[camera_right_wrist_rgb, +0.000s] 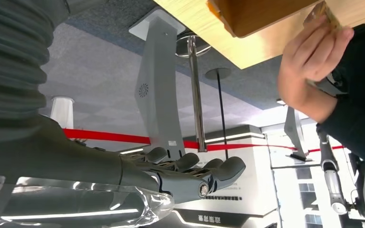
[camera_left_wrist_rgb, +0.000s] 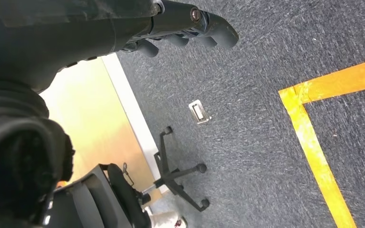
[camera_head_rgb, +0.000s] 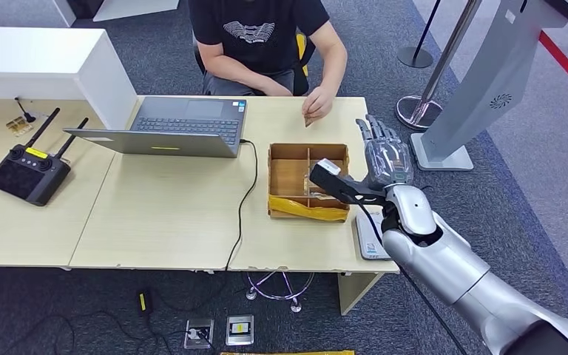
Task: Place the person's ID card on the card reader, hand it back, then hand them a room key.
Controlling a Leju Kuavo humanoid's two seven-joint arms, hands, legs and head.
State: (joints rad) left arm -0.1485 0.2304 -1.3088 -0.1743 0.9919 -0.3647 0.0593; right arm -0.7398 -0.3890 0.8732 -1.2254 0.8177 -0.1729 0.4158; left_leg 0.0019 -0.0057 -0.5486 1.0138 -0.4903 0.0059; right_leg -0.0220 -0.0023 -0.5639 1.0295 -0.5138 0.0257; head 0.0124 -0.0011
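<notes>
A seated person's hand (camera_head_rgb: pixel 319 102) pinches a small card (camera_head_rgb: pixel 308 119) above the far side of the table; the right wrist view shows the same hand (camera_right_wrist_rgb: pixel 309 61) and card (camera_right_wrist_rgb: pixel 330 16). My right hand (camera_head_rgb: pixel 384 151) is stretched out flat beside the table's right edge, fingers apart and pointing toward the person, nothing in it; its fingers (camera_right_wrist_rgb: pixel 195 173) lie straight in the right wrist view. A grey flat card reader (camera_head_rgb: pixel 367 240) lies at the table's front right corner, partly under my forearm. My left hand (camera_left_wrist_rgb: pixel 185 26) hangs over the carpet, holding nothing.
A brown cardboard box (camera_head_rgb: pixel 308 180) with dividers and yellow tape stands just left of my right hand. An open laptop (camera_head_rgb: pixel 185 126) with a black cable sits mid-table, a remote controller (camera_head_rgb: pixel 28 171) at the left. A grey kiosk stand (camera_head_rgb: pixel 481 89) and stanchion posts stand to the right.
</notes>
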